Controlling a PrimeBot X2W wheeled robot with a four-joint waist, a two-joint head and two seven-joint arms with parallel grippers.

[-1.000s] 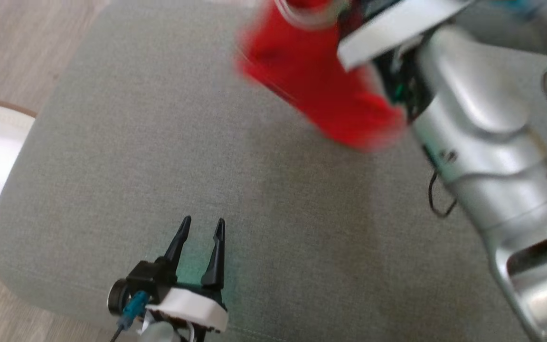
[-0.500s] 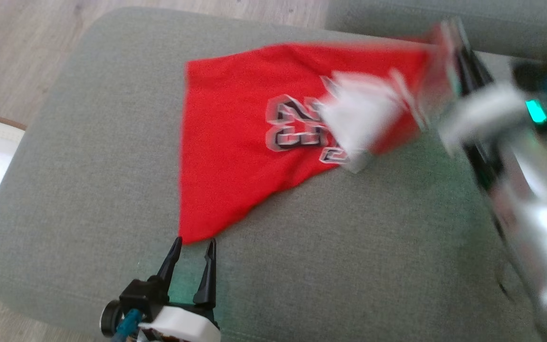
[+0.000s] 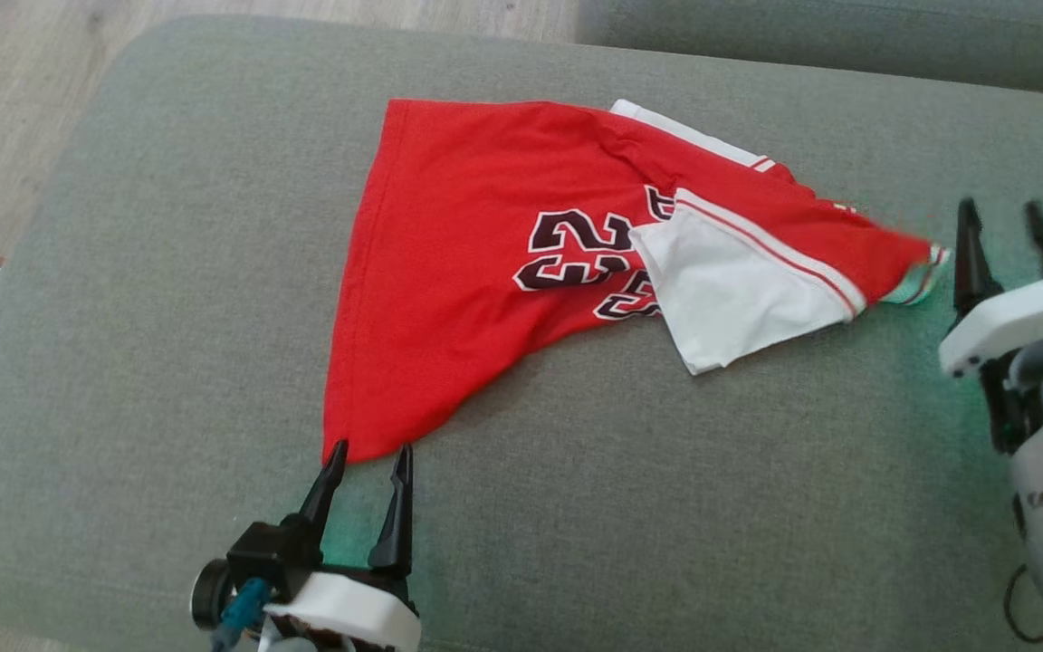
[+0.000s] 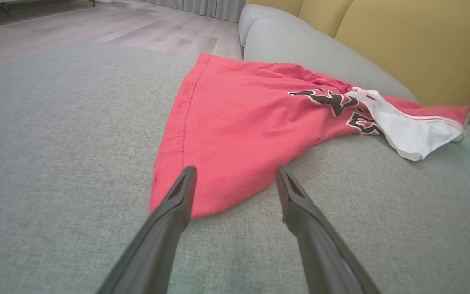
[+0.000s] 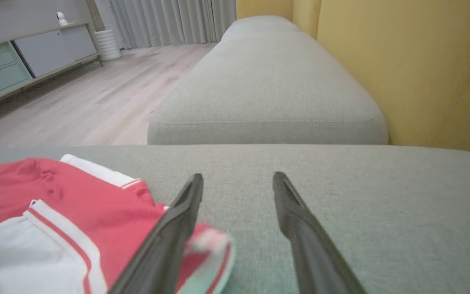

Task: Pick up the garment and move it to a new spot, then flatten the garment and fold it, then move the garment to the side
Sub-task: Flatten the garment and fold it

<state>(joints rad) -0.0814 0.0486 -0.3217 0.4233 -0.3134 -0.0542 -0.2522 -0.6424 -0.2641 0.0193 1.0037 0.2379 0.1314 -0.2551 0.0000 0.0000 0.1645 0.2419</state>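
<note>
**Head view:** the red garment [image 3: 485,272] lies spread but partly crumpled on the grey cushion [image 3: 168,272], apparently set down for flattening.

**Left wrist view:** the left gripper [image 4: 235,169] is parted and empty, its fingers flanking the near hem corner, presumably to pinch it.

**Right wrist view:** the right gripper [image 5: 237,175] is parted and empty, with the garment's striped tip just beside one finger.

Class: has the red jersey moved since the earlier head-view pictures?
Yes. The red jersey, bunched aloft near the grey cushion's far edge, now lies spread toward its near edge, by the left gripper.
</note>
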